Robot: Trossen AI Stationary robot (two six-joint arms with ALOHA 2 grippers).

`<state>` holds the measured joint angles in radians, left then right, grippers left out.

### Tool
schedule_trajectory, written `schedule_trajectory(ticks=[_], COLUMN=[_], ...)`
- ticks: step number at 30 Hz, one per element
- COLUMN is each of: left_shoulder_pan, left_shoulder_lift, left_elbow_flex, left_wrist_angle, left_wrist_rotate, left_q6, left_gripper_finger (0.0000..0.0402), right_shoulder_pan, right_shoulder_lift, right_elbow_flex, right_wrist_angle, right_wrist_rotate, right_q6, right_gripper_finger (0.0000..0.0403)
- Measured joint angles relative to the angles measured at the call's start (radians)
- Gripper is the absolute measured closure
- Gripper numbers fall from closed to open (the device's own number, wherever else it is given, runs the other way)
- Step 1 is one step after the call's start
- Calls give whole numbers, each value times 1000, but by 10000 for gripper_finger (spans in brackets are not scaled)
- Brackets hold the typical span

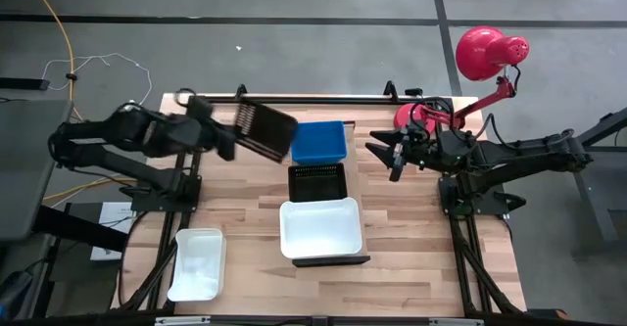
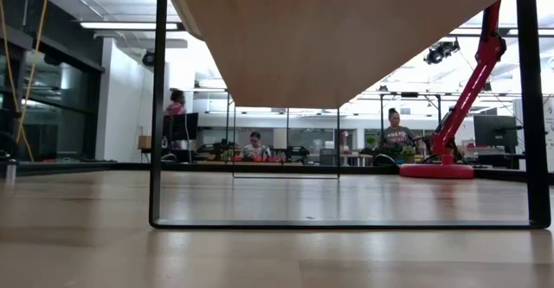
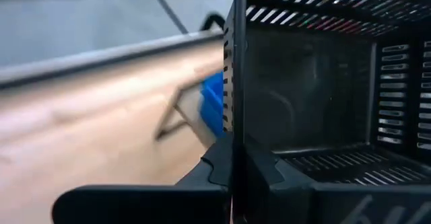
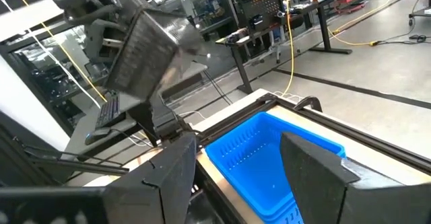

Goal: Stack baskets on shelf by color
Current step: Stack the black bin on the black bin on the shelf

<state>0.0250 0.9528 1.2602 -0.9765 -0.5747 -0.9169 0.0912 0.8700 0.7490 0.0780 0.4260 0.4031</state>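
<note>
My left gripper (image 1: 233,135) is shut on a black mesh basket (image 1: 266,130), held tilted in the air over the table's far left part. The same basket shows in the right wrist view (image 4: 145,49). The shelf (image 1: 333,260) runs from near to far down the table's middle; the low view shows its underside (image 2: 346,37). Three baskets stand on it by their bottoms: a blue one (image 1: 318,142) at the far end, a black one (image 1: 316,181), and a white one (image 1: 320,228). My right gripper (image 1: 394,156) hovers open to the right of the blue basket (image 4: 269,153). My left gripper (image 3: 232,183) holds the black basket by one side wall (image 3: 232,116). The wall stands between the two fingers, one finger (image 3: 303,177) inside the basket and one outside. The basket is lifted clear of the table and tilted.
Another white basket (image 1: 196,262) lies on the tabletop near its near left corner. A red lamp (image 1: 480,52) stands at the far right corner behind my right arm. Bare wood shows on either side of the shelf. People sit in the room beyond (image 2: 398,137).
</note>
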Motion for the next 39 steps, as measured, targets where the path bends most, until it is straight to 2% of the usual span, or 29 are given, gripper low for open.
schedule_trajectory(ticks=[8,12,15,20,26,39], left_shoulder_pan=[-134,-231,-294,-345,-342,-279], left_shoulder_lift=[241,315,348,401,457,474], left_elbow_flex=[-2,-2,-2,-2,-2,-2], left_wrist_angle=[189,268,259,195,203,219], left_wrist_rotate=[8,-88,-156,-167,-142,-44], left_q6=[-318,-572,-730,-929,-967,-811], left_gripper_finger=[401,401,401,401,401,401], right_shoulder_pan=[0,0,0,0,0,0], right_shoulder_lift=[0,0,0,0,0,0], right_elbow_flex=[0,0,0,0,0,0], right_wrist_angle=[-12,-33,-48,-66,-97,-128], right_wrist_rotate=[-21,-60,-69,-70,-70,-70], right_q6=[0,0,0,-1,-3,-3], right_gripper_finger=[199,199,199,199,199,199])
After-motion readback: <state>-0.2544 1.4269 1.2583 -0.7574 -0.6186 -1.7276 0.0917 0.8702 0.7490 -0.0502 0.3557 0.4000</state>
